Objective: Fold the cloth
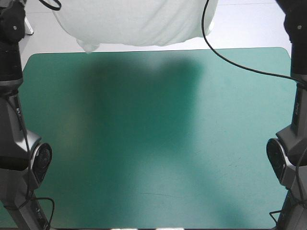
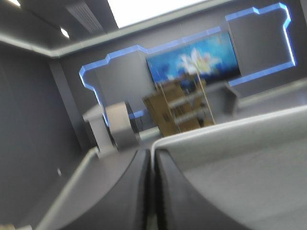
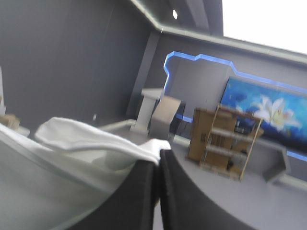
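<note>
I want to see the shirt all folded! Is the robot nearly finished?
Not nearly. Done: the T-shirt is up off the teal-green table and hangs in the air over its far edge. In hand: the left jaws and the right jaws are each all but shut on the white cloth, holding it up. Left: no fold shows yet, so it probably needs laying flat and then folding into a bundle.

I'm working in a robotics lab: left arm and right arm flank a teal-green tabletop, and a shelf rack stands ahead of my right end effector.
</note>
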